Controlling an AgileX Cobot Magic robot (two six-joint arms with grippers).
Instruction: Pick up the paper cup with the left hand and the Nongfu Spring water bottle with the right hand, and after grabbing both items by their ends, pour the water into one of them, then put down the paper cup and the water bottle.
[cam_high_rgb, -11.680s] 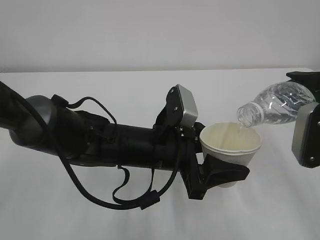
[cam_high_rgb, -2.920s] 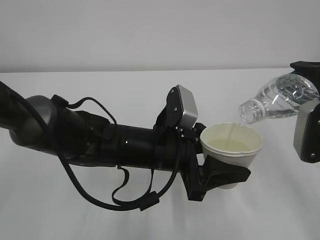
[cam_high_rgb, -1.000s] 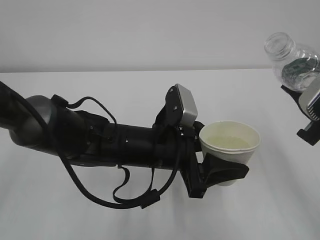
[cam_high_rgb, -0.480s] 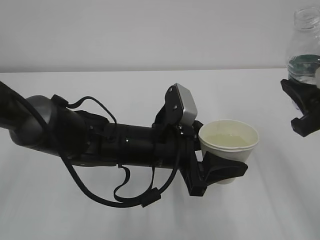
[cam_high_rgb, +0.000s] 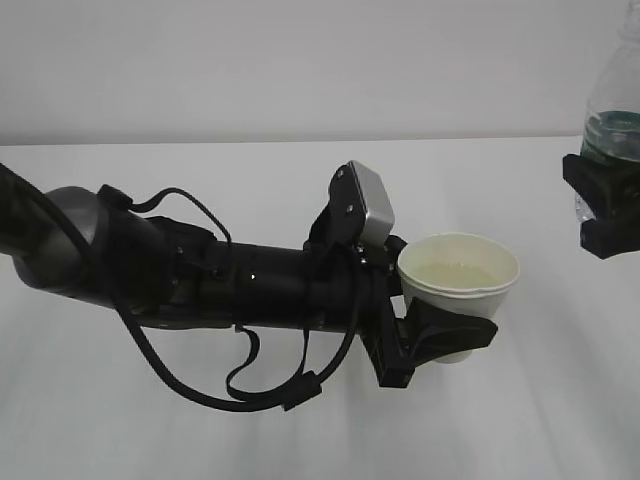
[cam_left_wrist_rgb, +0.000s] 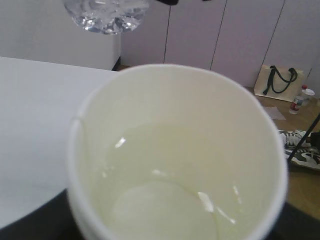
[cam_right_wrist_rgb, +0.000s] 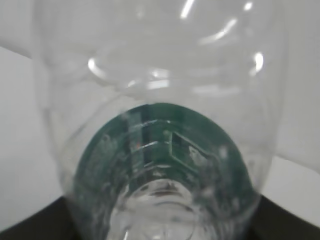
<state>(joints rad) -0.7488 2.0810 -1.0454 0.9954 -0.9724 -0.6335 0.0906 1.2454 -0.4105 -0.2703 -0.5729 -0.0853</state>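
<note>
Since the pouring frames, the Nongfu Spring water bottle (cam_high_rgb: 612, 110) has swung back from its tilt over the cup to stand upright at the far right edge of the exterior view, its neck cut off by the frame top; the paper cup (cam_high_rgb: 459, 290) has stayed almost where it was, now with water (cam_left_wrist_rgb: 170, 200) pooled in its bottom.

Pouring looks finished, so the step in hand is, by my judgement, setting both things down. To do it well, the cup should be kept level all the way to the table (cam_high_rgb: 300, 420), since the liquid will slosh at any tip; it should be lowered slowly until its base rests flat, and only then released; the bottle, light and nearly empty, should be stood squarely on its base, well apart from the cup, so that neither gets knocked on withdrawal.

The left hand (cam_high_rgb: 437, 338) reaches in from the left, its forearm nearly horizontal above the table, the silver-grey box (cam_high_rgb: 367, 205) riding on top; its fingers are partly spread and clasp the lower half of the cup, which sits upright and clear of the table. The right hand (cam_high_rgb: 605, 205) shows only as black fingers at the frame edge, closed partway round the lower body of the bottle, below the green label (cam_high_rgb: 612, 135); the right wrist view looks slightly down through the clear upper part of the bottle to the label.
</note>
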